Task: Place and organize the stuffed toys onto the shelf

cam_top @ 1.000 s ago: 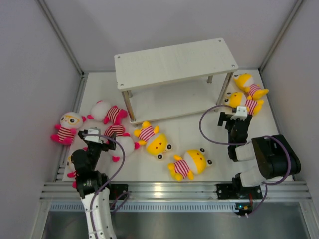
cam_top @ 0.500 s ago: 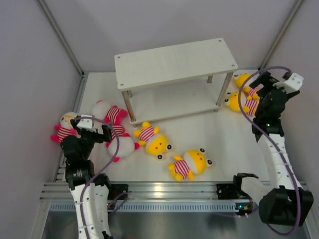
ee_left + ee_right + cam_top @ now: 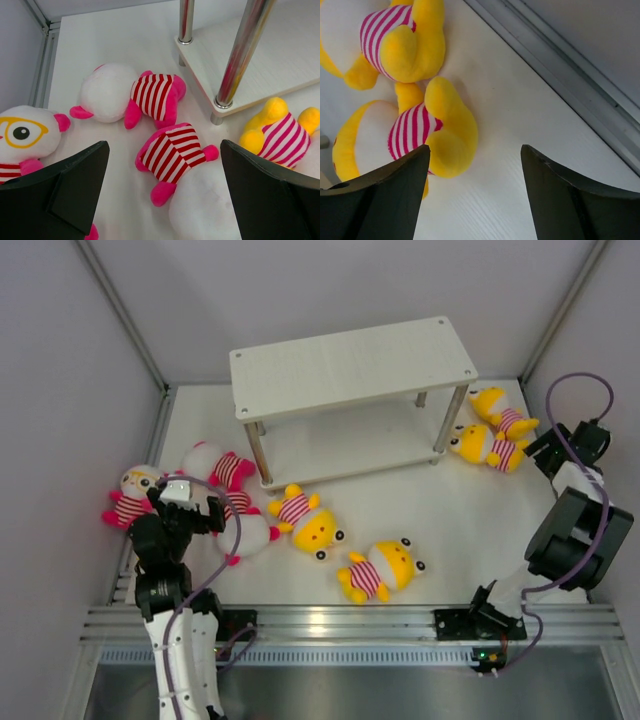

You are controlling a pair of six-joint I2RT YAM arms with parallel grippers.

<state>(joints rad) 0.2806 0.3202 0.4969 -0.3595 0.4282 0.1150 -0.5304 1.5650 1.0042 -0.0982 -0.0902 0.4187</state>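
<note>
Presently right claw [image 3: 475, 150] stands spread, empty; soft, likely light yellow doll [image 3: 412, 127] just beside it, best pinched at striped torso.

Pale wooden two-tier shelf [image 3: 350, 365], upright at rear. Yellow plush dolls in red-and-white striped shirts [image 3: 380, 570] lie on the white tabletop [image 3: 450, 520], two in front, two touching at right; pink white-faced plush dolls [image 3: 215, 465] cluster at left.

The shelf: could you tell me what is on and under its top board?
The shelf's top board holds nothing. Its lower board looks bare where visible; the rest is hidden under the top.
</note>
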